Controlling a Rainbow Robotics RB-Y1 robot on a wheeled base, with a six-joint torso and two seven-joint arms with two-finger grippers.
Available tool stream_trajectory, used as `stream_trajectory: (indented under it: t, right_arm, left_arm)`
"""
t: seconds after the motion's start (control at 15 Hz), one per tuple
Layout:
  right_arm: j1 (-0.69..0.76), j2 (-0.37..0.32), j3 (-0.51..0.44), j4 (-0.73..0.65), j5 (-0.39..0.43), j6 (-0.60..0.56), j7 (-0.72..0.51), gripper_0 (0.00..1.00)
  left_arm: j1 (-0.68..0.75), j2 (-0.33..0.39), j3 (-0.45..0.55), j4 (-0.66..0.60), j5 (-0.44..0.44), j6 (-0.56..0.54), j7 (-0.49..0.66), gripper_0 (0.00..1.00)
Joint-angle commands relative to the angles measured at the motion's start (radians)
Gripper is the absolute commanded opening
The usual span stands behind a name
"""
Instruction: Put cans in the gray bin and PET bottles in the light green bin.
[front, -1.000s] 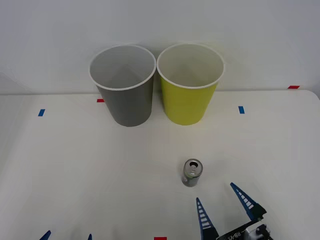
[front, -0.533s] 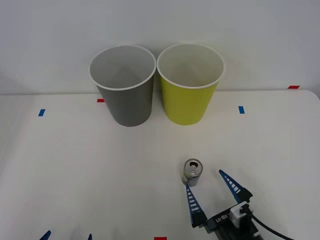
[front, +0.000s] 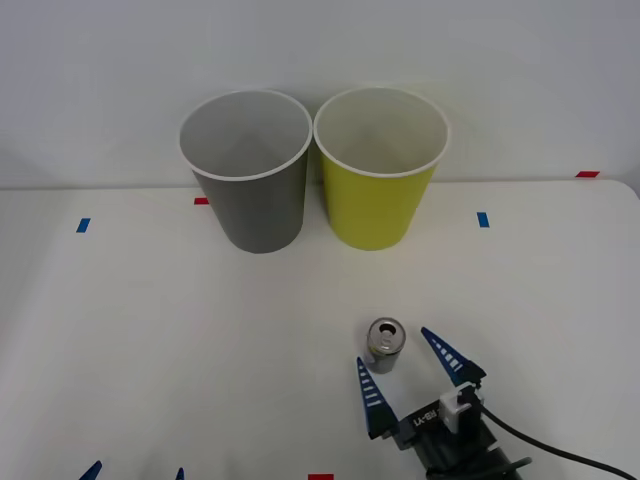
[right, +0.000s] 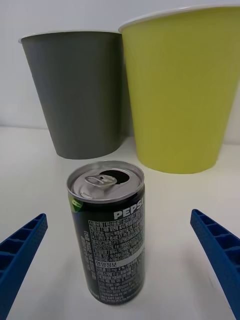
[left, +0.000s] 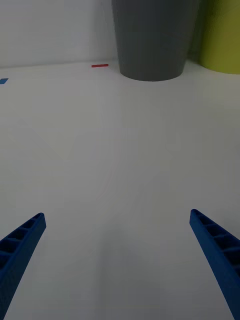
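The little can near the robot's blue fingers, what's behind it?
Behind the can stand the gray bin and light green bin, side by side. The bins' bottoms inside stay hidden.

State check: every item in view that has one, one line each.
can: upright on the table, tab opening punched open, not gripped.
gray bin: upright, nothing visible inside.
light green bin: upright beside the gray bin, nothing visible inside.
right gripper: open, fingers either side of the can, apart from it.
left gripper: open, parked at the near table edge.

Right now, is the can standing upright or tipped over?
Upright: the can stands on its base on the table, its silver top facing up.
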Motion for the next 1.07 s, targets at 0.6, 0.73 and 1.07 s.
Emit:
stream_trajectory:
  t: [0.6,0.73,1.07]
  right_arm:
    - [-0.047,0.036,-0.012,0.000,0.000,0.066,0.017,1.00]
    - [-0.050,0.040,-0.006,0.000,0.000,0.066,0.018,1.00]
    - [-0.068,0.056,-0.001,0.000,0.000,0.100,0.020,1.00]
  left_arm:
    - [0.000,0.000,0.000,0.000,0.000,0.000,0.000,1.00]
    - [0.000,0.000,0.000,0.000,0.000,0.000,0.000,1.00]
    - [0.000,0.000,0.000,0.000,0.000,0.000,0.000,1.00]
